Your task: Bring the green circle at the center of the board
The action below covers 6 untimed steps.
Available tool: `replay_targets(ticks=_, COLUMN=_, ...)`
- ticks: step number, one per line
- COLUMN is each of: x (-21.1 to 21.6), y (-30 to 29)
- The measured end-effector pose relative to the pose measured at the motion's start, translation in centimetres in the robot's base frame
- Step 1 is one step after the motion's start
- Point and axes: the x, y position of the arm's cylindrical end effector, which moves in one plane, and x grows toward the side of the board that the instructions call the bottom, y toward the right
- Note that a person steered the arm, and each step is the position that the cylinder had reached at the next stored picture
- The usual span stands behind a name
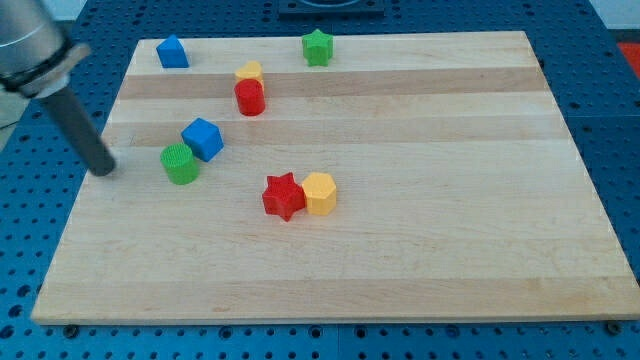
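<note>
Resting on pale wooden board [400,200] above blue pegboard [620,100], my pincerless tip [103,170] left of green circle [180,163].

Pale wooden board [400,250] lying on a blue perforated surface [620,120]

Beyond my tip [103,170], toward the view's right, even light is falling across the plank grain, and the blue holed bench is framing every edge.

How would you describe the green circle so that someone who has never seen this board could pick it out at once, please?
Start at the wooden board and look to its left-hand half, about midway down. There the green circle stands just right of my tip, touching the lower-left side of a blue cube. It is a round ribbed cylinder, unlike the only other green piece, the green star at the view's top.
</note>
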Motion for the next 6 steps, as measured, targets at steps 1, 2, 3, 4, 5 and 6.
replay_targets(ticks=1, x=-0.7, y=10.2)
replay_targets(ticks=2, x=-0.7, y=14.6)
replay_targets(ticks=3, x=-0.7, y=12.5)
replay_targets(ticks=4, x=1.2, y=10.4)
replay_targets(ticks=5, x=4.2, y=10.9)
replay_targets(ticks=6, x=4.6, y=16.8)
